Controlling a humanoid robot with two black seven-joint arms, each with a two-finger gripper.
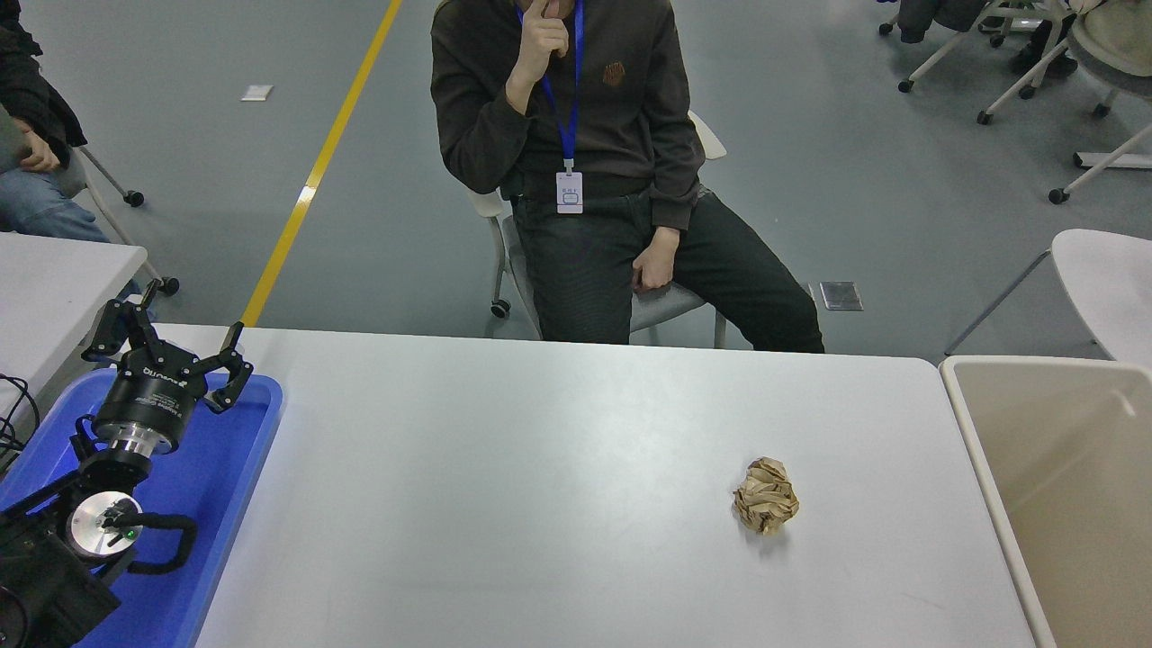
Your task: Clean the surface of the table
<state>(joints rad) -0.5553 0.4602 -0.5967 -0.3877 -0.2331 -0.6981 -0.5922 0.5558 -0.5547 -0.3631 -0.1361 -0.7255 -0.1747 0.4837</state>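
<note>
You have the table surface (pixel 558 468) filling the lower middle of the view: a wide white-grey rectangular top, smooth and matte, with rounded corners, running from the blue tray at the left to the bin at the right. That beige bin (pixel 994 504) is a plain, smooth-walled plastic tub just beside the surface's right edge. The blue tray (pixel 243 486) is glossy plastic with rounded corners and a raised rim, lying on the surface's left end. Across the surface you see a person (pixel 585 162) seated on a chair, in a dark sweater, with a blue lanyard and a white badge. Your left gripper (pixel 162 342) hangs parked over the tray's far end, black with a silver wrist ring, its jaws spread wide and holding nothing; white lettering on its body is too small to read. The right arm is out of view. Smallest is a crumpled ball of brown paper (pixel 765 508), creased and lumpy, resting right of centre, well apart from tray and bin.
</note>
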